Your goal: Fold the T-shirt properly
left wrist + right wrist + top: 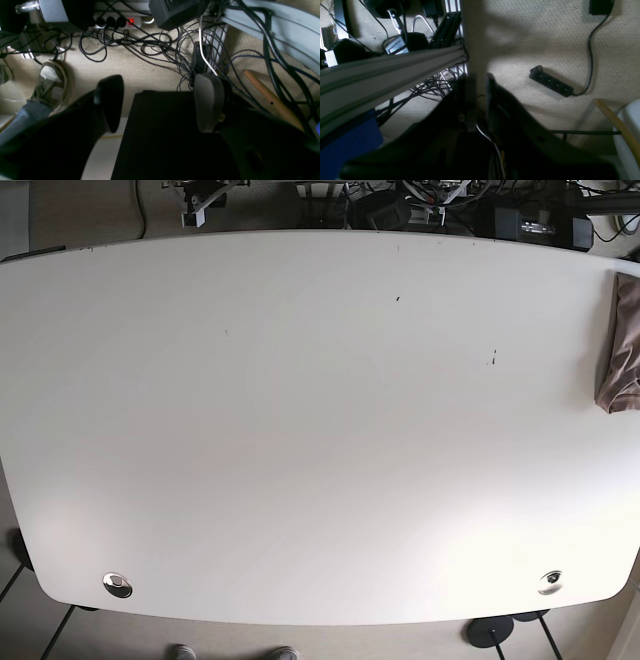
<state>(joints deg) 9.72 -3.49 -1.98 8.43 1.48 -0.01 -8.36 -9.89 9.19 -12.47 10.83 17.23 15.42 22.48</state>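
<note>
The left tool [160, 103] gapes wide and holds nothing; the right tool [480, 100] is nearly closed, empty too. No fold has begun, I think: the brownish cloth T-shirt [622, 345] lies at the edge of the wide white surface [300, 430]. Next, an arm must reach it and pull it to the middle.

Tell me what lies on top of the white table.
On the white table, only a brownish piece of cloth shows, at the right edge and cut off by the frame, so its full shape is hidden. Neither arm appears over the tabletop.
</note>
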